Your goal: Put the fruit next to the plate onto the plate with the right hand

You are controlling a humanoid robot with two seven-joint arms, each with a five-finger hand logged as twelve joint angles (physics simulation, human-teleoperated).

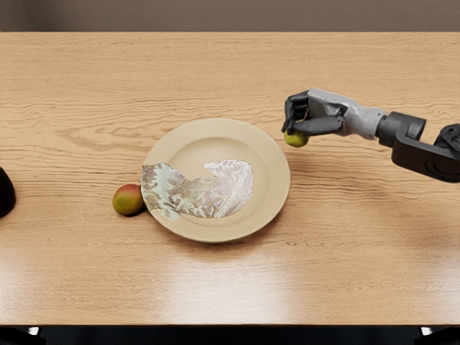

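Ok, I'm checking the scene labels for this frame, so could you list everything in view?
table: one, light wood, fills the view.
plate: one, beige, mid-table.
patterned patch: one, pale grey-pink, on the plate's front left.
red-green fruit: one, on the table at the plate's left rim.
green fruit: one, yellow-green, by the plate's right rim.
dark shape: one, black, cut off at the left edge; unidentifiable.
right hand: one, grey, fingers shut on the green fruit.

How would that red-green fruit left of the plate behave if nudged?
The red-green fruit looks rounded and smooth, so it would probably roll. It lies right beside the plate rim, which might stop it rolling rightward.
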